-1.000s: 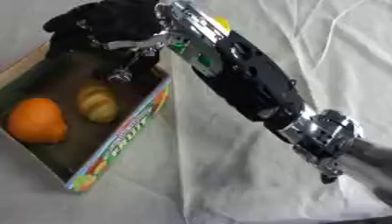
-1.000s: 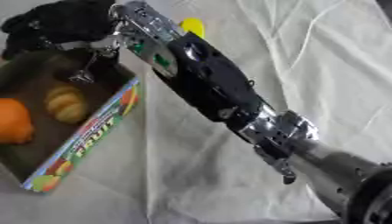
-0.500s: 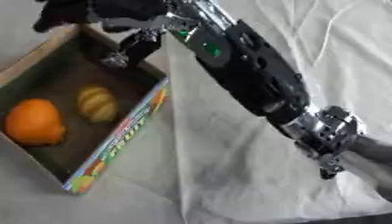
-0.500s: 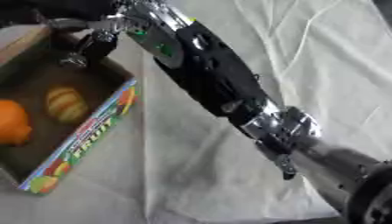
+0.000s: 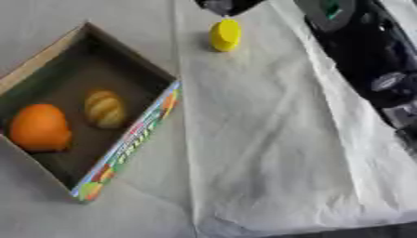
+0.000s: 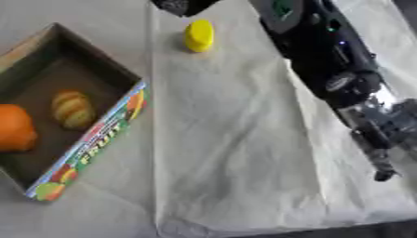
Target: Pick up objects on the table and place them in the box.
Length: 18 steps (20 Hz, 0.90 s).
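A yellow rounded object [image 5: 225, 34] lies on the white cloth [image 5: 260, 139] near the top. Just above it a bit of my right hand [image 5: 224, 5] shows at the top edge, fingers cut off by the frame. The black right arm [image 6: 326, 51] runs down the right side. An open cardboard box [image 5: 134, 135] with a colourful fruit-print side stands at the left. Inside it lie an orange [image 5: 37, 128] and a yellowish ribbed piece [image 5: 104, 108]. My left hand shows in no view.
The cloth is wrinkled, with a fold line running down from the top beside the box. Its front edge ends near the bottom of the view, with a dark strip [image 5: 342, 230] beyond it.
The right hand has moved from over the box's far corner up and to the right, nearly out of view. The yellow object is now uncovered.
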### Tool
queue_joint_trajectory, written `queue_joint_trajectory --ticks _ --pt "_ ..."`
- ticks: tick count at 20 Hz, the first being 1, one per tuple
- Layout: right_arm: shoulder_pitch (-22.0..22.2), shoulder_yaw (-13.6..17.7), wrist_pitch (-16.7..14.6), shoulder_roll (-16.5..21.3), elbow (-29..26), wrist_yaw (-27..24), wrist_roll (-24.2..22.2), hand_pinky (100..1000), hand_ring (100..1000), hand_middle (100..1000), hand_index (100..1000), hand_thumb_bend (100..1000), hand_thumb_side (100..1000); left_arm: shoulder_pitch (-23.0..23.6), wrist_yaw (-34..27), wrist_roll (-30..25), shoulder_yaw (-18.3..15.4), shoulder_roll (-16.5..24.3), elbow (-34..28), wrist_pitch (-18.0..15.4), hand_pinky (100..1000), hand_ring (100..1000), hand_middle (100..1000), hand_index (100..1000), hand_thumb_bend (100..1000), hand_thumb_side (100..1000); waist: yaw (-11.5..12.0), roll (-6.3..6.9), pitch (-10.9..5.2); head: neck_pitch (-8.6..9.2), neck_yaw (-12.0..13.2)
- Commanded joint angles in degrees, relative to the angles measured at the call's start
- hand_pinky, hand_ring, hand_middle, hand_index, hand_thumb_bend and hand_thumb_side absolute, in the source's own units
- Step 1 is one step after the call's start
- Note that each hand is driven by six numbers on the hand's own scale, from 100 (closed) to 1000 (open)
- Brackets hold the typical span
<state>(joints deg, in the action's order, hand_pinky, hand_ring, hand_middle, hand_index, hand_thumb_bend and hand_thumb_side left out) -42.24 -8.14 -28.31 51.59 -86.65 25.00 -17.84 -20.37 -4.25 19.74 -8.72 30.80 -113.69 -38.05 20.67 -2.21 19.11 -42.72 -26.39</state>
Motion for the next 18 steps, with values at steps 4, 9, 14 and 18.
queue_joint_trajectory --ticks 4,9,14,18 --pt "4.41 2.76 -0.68 6.66 2.32 2.65 3.28 908 1000 840 959 100 100 -0.1 0.36 0.23 -0.83 1.62 -0.9 0.24 830 818 769 879 185 285 -0.22 0.5 -0.62 0.76 -0.24" --pt "6.78 2.92 -1.61 7.46 3.16 4.05 3.2 911 1000 843 960 100 161 0.02 0.38 0.3 -0.95 1.49 -0.9 0.34 830 818 769 879 180 290 -0.17 0.48 -0.52 1.21 -0.66" --pt "6.83 2.86 -2.28 7.31 4.35 4.91 2.72 919 1000 838 979 100 195 -0.01 0.27 0.38 -1.02 1.42 -0.9 0.38 831 819 770 879 179 292 0.0 0.47 -0.48 1.22 -1.01" --pt "4.92 2.75 -1.65 6.42 7.71 7.58 3.4 926 1000 834 984 100 192 -0.16 0.11 0.26 -0.94 1.25 -0.9 0.37 830 818 769 879 172 295 0.31 0.42 -0.23 1.45 -1.71"
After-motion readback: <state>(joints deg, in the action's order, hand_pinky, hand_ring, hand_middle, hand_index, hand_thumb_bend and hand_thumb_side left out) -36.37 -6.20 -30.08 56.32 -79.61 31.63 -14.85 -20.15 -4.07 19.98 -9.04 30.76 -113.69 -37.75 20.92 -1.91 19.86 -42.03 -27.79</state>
